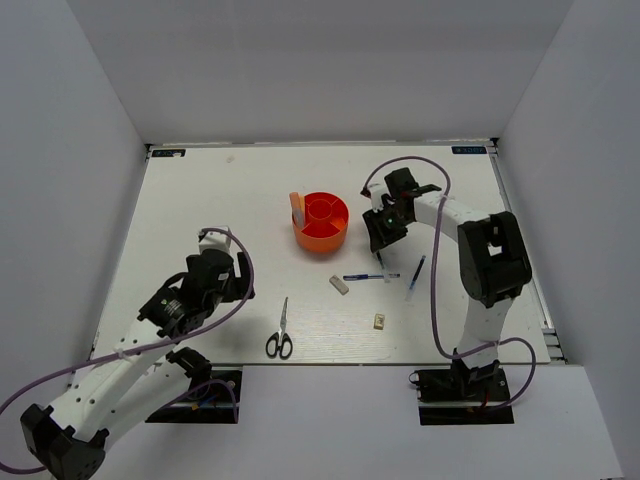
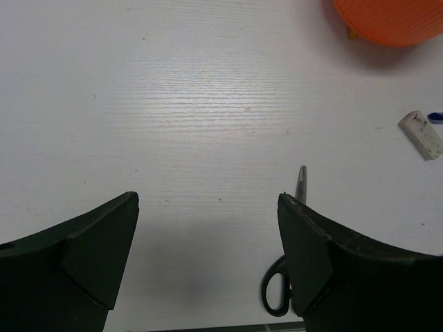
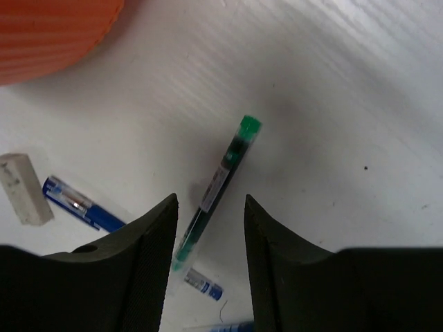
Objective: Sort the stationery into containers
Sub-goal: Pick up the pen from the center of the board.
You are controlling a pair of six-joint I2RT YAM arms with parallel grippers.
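The orange tub [image 1: 322,220] stands mid-table, and its ribbed wall [image 3: 48,34] shows in the right wrist view. My right gripper [image 1: 381,247] hangs just right of it, open, its jaws [image 3: 211,200] on either side of a green pen [image 3: 223,176] that lies flat on the table. A blue pen [image 1: 370,277], a whitish eraser [image 1: 340,285], a second blue pen [image 1: 415,278] and a beige cube [image 1: 379,321] lie nearby. The scissors [image 1: 280,331] rest near the front edge. My left gripper [image 1: 216,252] is open and empty [image 2: 208,197], with the scissors [image 2: 274,290] beside its right finger.
A pale orange piece [image 1: 297,208] stands upright in the tub's left compartment. White walls enclose the table on three sides. The eraser [image 2: 421,133] and the tub's edge [image 2: 391,21] appear far right in the left wrist view. The far end of a blue pen shows below the green pen.
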